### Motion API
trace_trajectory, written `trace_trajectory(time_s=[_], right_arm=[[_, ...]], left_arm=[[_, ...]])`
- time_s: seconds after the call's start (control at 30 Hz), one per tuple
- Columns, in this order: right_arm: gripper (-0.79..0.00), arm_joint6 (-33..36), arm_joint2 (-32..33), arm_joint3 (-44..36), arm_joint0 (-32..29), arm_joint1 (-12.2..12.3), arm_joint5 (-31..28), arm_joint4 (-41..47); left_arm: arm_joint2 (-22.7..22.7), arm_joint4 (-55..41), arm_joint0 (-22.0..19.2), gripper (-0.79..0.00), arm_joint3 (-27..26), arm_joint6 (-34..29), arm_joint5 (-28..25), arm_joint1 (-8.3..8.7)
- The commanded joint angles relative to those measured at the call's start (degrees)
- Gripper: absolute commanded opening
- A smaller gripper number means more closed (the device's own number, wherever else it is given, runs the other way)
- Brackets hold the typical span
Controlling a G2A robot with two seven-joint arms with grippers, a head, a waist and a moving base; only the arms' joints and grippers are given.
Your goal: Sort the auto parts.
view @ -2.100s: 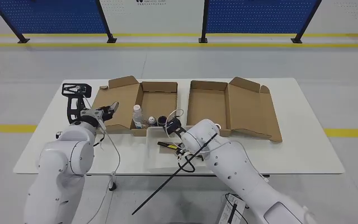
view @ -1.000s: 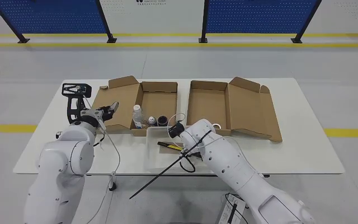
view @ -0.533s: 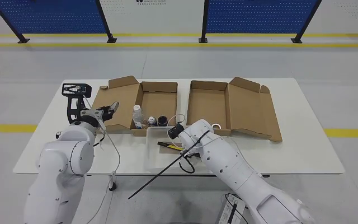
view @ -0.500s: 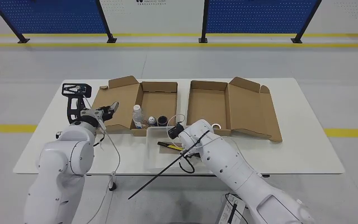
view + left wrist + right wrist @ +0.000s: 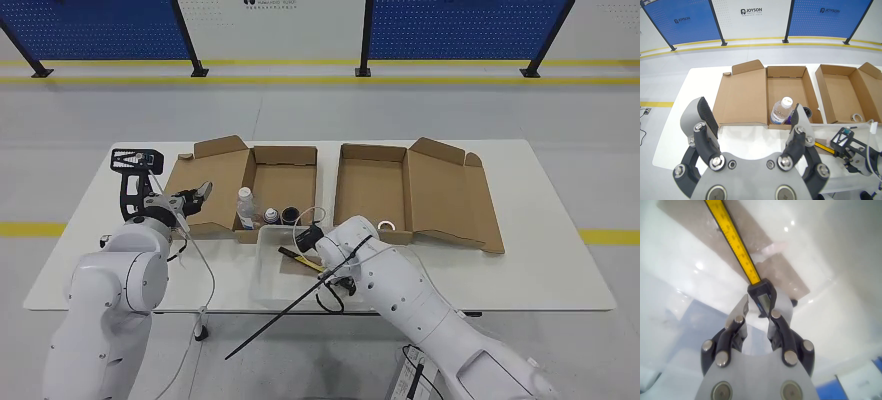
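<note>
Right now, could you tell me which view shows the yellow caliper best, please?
The right wrist view: the caliper is close up, scale and display clear, head between the right gripper's fingers. The top view shows a sliver; the left wrist view, a short yellow stretch.

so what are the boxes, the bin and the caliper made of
Boxes: brown cardboard, matte, with creased fold-out flaps.
Bin: likely translucent white plastic, glossy; light spots glint on its walls.
Caliper: yellow printed scale, possibly painted metal or plastic, with a matte black, plastic-looking head holding a small display.
</note>
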Motion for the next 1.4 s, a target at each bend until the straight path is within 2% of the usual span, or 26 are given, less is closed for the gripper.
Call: trace_trajectory(time_s=[0.0, 0.33, 0.77, 1.37], right_arm=[[-0.536, 0.16, -0.04, -0.19, 0.03, -0.05, 0.1, -0.13], [-0.437, 0.61, 0.22, -1.98, 0.52, 0.14, -0.55, -2.74], [-0.434, -1.1, -1.5, 3.19, 1.95, -1.02, -3.83, -1.67], [-0.413, -1.35, -0.53, 3.51, 1.64, -1.11, -4.73, -1.71]], left_arm=[[0.0, 0.0, 0.0, 0.0, 0.0, 0.0, 0.0, 0.0], [0.0, 0.0, 0.0, 0.0, 0.0, 0.0, 0.0, 0.0], [0.0, 0.0, 0.0, 0.0, 0.0, 0.0, 0.0, 0.0], [0.0, 0.0, 0.0, 0.0, 0.0, 0.0, 0.0, 0.0]])
